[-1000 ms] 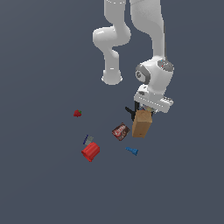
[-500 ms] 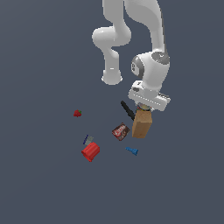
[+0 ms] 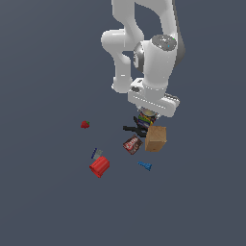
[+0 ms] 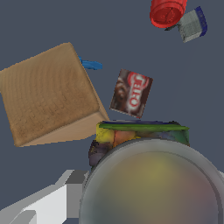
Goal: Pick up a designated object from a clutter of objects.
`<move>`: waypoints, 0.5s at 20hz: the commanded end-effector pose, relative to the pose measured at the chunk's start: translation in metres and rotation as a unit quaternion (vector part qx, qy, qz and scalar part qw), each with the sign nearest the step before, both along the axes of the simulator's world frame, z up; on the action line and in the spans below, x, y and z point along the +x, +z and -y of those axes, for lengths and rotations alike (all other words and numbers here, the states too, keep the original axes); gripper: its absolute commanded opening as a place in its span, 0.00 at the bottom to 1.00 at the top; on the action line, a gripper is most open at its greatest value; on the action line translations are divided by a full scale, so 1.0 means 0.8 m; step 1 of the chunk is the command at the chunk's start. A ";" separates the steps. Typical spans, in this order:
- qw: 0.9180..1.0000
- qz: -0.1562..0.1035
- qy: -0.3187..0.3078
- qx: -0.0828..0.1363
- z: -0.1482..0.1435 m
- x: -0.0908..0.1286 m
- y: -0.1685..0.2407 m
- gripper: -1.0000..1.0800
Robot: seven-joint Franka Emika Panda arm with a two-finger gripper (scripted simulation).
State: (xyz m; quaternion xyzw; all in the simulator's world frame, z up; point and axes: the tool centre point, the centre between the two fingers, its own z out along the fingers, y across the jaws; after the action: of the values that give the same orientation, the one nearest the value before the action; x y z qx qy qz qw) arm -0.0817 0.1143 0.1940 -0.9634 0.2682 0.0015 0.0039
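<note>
A white robot arm hangs over a dark grey floor. Its gripper (image 3: 146, 114) sits directly above the colourful can (image 3: 146, 118), which fills the wrist view (image 4: 148, 175) with its pale round top. The jaws clasp the can. The can hangs from the gripper above the surface, near a brown box (image 3: 156, 138), a dark red packet (image 3: 132, 144) and a black clamp (image 3: 133, 129). A red cup (image 3: 99, 166) and a strawberry (image 3: 85, 124) lie well apart.
</note>
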 end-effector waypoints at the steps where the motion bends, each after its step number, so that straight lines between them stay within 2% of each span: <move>1: 1.000 0.001 -0.001 0.001 0.026 0.015 0.029 0.00; 10: 1.000 0.001 -0.003 -0.001 0.117 0.068 0.127 0.00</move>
State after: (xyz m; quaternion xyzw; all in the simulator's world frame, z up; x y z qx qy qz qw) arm -0.0348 0.0327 0.2808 -0.9626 0.2710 0.0014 0.0029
